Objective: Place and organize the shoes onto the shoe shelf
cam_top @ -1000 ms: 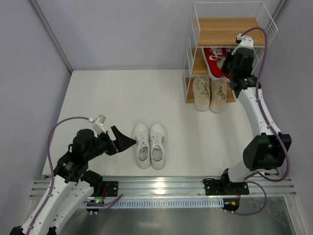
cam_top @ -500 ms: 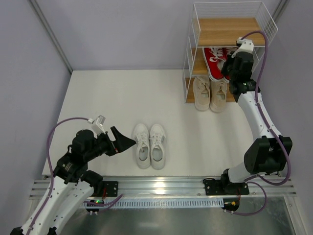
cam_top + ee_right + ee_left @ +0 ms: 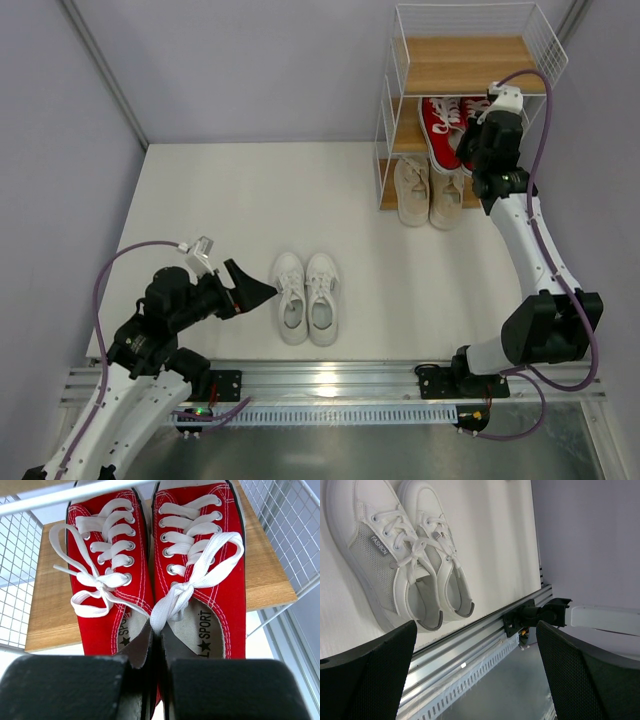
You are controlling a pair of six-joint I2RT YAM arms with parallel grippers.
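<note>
The red canvas shoes (image 3: 443, 124) sit side by side on the middle board of the shoe shelf (image 3: 462, 64). My right gripper (image 3: 472, 140) is shut on their inner heel walls, pinching both red shoes (image 3: 155, 555) together at the jaws (image 3: 159, 661). The beige shoes (image 3: 430, 190) stand on the lowest board. The white shoes (image 3: 306, 297) lie as a pair on the table. My left gripper (image 3: 262, 290) is open and empty just left of them; the white shoes (image 3: 405, 560) show beyond its fingertips (image 3: 476, 630).
White wire mesh sides (image 3: 12, 555) flank the red shoes closely. The top board (image 3: 470, 50) holds nothing. A metal rail (image 3: 330, 380) runs along the table's near edge. Grey walls close in on the left and right.
My right wrist has shifted slightly right and lower in the view, still holding the red shoes on the middle board. The left arm has barely moved.
</note>
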